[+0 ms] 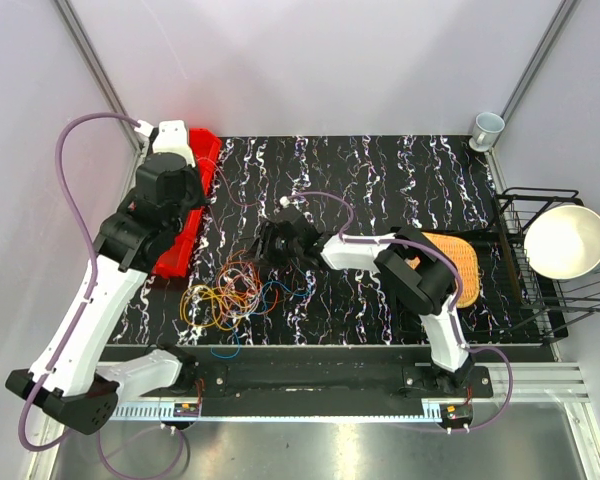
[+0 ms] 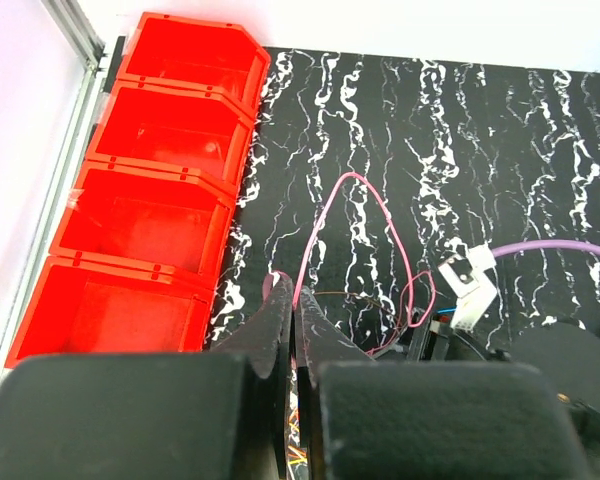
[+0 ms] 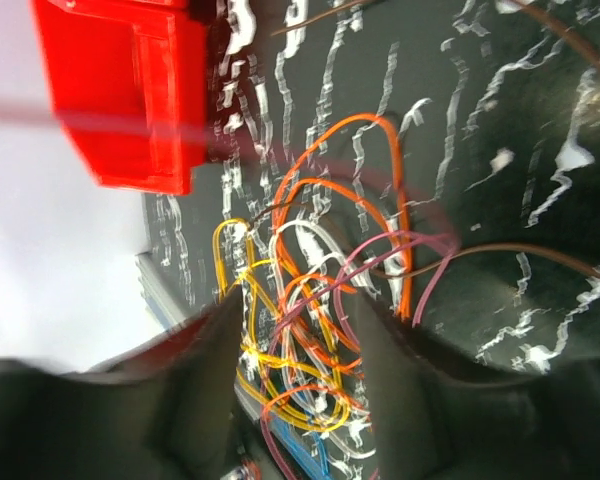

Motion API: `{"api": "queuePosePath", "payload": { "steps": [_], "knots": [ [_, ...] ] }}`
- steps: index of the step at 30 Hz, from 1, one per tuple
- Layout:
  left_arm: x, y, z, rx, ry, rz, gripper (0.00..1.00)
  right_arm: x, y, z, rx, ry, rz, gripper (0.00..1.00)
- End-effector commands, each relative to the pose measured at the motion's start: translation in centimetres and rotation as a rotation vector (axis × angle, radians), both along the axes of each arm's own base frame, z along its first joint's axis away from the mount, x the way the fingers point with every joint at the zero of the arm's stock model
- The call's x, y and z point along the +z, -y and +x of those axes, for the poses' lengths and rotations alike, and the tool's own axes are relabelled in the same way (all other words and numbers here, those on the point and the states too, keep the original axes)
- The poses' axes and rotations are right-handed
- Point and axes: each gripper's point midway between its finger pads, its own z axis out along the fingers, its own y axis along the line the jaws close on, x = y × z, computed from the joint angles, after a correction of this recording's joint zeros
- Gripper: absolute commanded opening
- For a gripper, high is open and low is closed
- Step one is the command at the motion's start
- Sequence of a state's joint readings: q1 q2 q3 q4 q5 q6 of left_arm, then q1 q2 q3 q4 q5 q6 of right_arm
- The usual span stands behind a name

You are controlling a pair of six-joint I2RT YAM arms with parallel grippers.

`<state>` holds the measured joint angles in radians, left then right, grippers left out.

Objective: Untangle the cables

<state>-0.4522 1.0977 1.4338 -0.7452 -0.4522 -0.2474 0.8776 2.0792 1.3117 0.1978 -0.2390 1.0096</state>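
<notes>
In the top view we see the cables (image 1: 230,295) lying in a loose orange, yellow, red and blue tangle on the black marbled mat (image 1: 380,180), near its front edge and left of centre. The right gripper (image 1: 280,242) hangs just behind and to the right of the pile. The left arm (image 1: 165,195) bends over the red bins (image 1: 205,160), and its own wrist hides its fingers from us. At the far right a white bowl (image 1: 565,240) sits in a black wire rack (image 1: 580,295). In the left wrist view the left gripper (image 2: 295,300) is closed almost completely, pinching a pink cable (image 2: 352,178) that rises from between the fingertips and loops over the mat. The red bins (image 2: 150,200) stand in a row of four to the left. The right wrist view is blurred. There the right gripper (image 3: 300,305) is about half open and grips nothing, and the cables (image 3: 290,350) show between its fingers.
</notes>
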Motion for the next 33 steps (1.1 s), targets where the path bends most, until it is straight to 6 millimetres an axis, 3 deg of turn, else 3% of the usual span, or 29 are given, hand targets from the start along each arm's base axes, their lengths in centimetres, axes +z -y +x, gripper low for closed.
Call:
{"api": "queuePosePath", "payload": {
  "steps": [1,2,4,5,7,8,10,11,13,14,17,20,22,25,33],
  "knots": [
    [1.8,0.4,0.1,-0.019,0.077,-0.049,0.0,1.3,-1.2,1.1,-0.035,0.047,0.031,0.36],
    [1.6,0.4,0.2,-0.021,0.071,-0.047,0.0,1.5,-1.1,1.2,-0.039,0.051,0.033,0.21],
    [1.4,0.5,0.3,-0.024,0.065,-0.047,0.0,1.9,-1.0,1.2,-0.039,0.063,0.034,0.04],
    [1.3,0.6,0.3,-0.025,0.063,-0.048,0.0,2.7,-1.0,1.3,-0.043,0.076,0.041,0.0],
    [1.0,1.0,0.3,-0.045,0.057,-0.054,0.0,3.5,-0.7,1.2,-0.04,0.097,0.044,0.0],
    [1.0,1.3,0.4,-0.059,0.055,-0.057,0.0,5.4,-0.5,1.2,-0.042,0.125,0.064,0.0],
    [0.6,2.4,0.3,-0.119,0.043,-0.067,0.0,7.3,0.2,1.3,-0.037,0.173,0.052,0.0],
    [0.3,2.8,0.3,-0.141,0.033,-0.07,0.0,10.2,0.7,1.3,-0.044,0.221,0.07,0.0],
    [-0.2,4.1,0.0,-0.218,0.011,-0.087,0.0,13.2,1.7,1.4,-0.038,0.294,0.043,0.0],
    [-0.4,4.5,-0.3,-0.24,0.001,-0.096,0.0,16.4,2.7,1.5,-0.059,0.345,0.065,0.0],
    [-0.9,6.2,-1.5,-0.331,-0.032,-0.152,0.0,20.7,4.9,1.2,-0.072,0.418,0.077,0.0],
    [-1.2,8.5,-3.3,-0.47,-0.067,-0.23,0.0,23.3,6.3,0.5,-0.07,0.443,0.115,0.0],
    [-1.4,10.1,-4.6,-0.563,-0.092,-0.279,0.0,24.4,6.9,0.0,-0.07,0.455,0.134,0.0],
    [-1.9,10.8,-5.4,-0.603,-0.101,-0.308,0.0,25.2,7.3,-0.6,-0.066,0.457,0.156,0.0],
    [-5.1,12.1,-5.6,-0.647,-0.163,-0.322,0.0,25.5,7.5,-1.1,-0.055,0.454,0.175,0.0]
  ]
}}
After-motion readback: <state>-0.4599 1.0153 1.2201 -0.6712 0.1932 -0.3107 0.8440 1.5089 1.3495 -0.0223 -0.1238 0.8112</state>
